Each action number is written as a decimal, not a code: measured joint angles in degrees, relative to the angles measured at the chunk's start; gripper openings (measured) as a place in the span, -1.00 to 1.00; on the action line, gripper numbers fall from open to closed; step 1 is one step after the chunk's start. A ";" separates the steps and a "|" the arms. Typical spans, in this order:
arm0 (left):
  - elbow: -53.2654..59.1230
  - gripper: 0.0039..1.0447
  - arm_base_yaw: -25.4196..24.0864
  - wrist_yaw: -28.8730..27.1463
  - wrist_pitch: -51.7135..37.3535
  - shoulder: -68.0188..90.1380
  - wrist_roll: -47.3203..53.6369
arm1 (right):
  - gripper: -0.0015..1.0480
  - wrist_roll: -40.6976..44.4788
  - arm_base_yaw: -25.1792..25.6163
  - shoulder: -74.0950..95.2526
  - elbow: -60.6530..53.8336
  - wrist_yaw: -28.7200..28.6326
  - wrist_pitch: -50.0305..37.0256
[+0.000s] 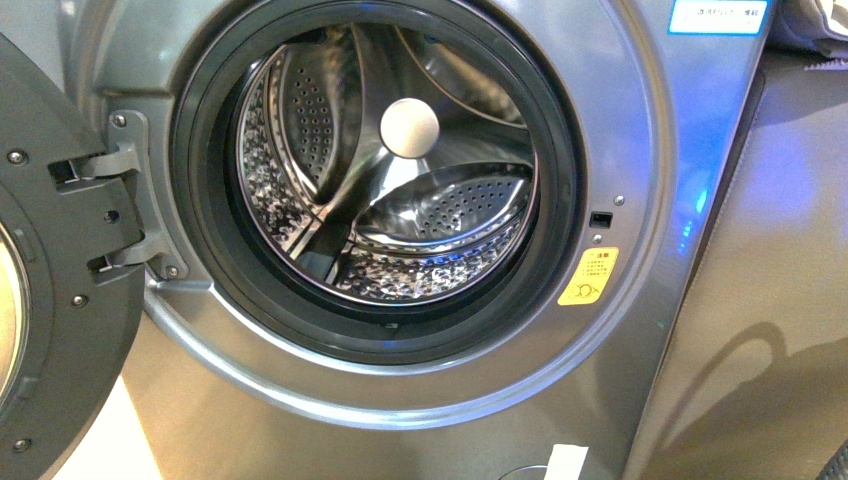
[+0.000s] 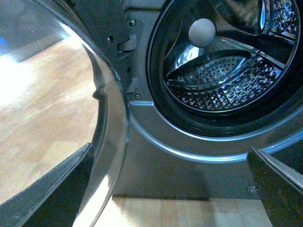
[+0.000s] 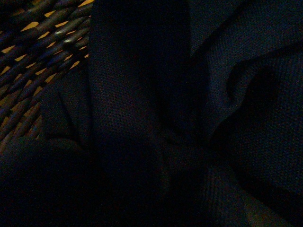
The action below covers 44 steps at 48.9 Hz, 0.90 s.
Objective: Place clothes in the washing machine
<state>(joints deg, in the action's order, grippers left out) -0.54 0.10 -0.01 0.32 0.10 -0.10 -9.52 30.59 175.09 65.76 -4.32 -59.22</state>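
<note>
Left end effector (image 2: pixel 169 150): spread wide, empty, facing the washing machine (image 1: pixel 640 330).
Right end effector: grip cannot be told.
Clothes (image 3: pixel 236 61): outside the washing machine, in a woven basket (image 3: pixel 33 42).
Drum (image 1: pixel 300 130): empty, door (image 1: pixel 60 300) open.
Left to do: everything, apparently.

The washing machine (image 1: pixel 650 330) stands with its porthole wide, so the way into the drum (image 1: pixel 450 205) lies open. The door (image 1: pixel 70 330), swung out on the left, crowds that side.
</note>
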 joint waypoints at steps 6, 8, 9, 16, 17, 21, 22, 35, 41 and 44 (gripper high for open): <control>0.00 0.88 0.00 0.00 0.00 0.00 0.00 | -0.65 -0.98 -0.04 -3.43 -6.32 -1.44 -4.26; 0.00 0.88 0.00 0.00 0.00 0.00 0.00 | -0.71 -1.25 -0.15 -4.85 -8.72 -1.88 -5.55; 0.00 0.88 0.00 0.00 0.00 0.00 0.00 | -0.73 -1.31 -0.20 -5.60 -9.97 -2.08 -6.27; 0.00 0.88 0.00 0.00 0.00 0.00 0.00 | -0.76 -1.70 -0.44 -11.80 -17.31 -3.69 -11.08; 0.00 0.88 0.00 0.00 0.00 0.00 0.00 | -0.76 -1.73 -0.50 -12.94 -18.43 -3.91 -11.87; 0.00 0.88 0.00 0.00 0.00 0.00 0.00 | -0.76 -1.75 -0.83 -16.81 -22.21 -4.57 -14.97; 0.00 0.88 0.00 0.00 0.00 0.00 0.00 | -0.76 -1.75 -0.96 -17.97 -23.30 -4.90 -15.98; 0.00 0.88 0.00 -0.02 0.00 -0.02 0.00 | -0.77 -1.68 -1.38 -23.89 -28.52 -5.25 -20.68; 0.00 0.88 0.00 0.00 0.00 -0.02 0.00 | -0.77 -1.68 -1.27 -23.74 -29.03 -5.20 -20.68; 0.00 0.88 0.00 0.00 0.00 -0.02 0.00 | -0.77 -1.68 -1.27 -23.74 -29.20 -5.03 -20.68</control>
<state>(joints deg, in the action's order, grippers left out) -0.54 0.10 -0.01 0.32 0.08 -0.10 -11.20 29.32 151.35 36.56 -9.34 -79.90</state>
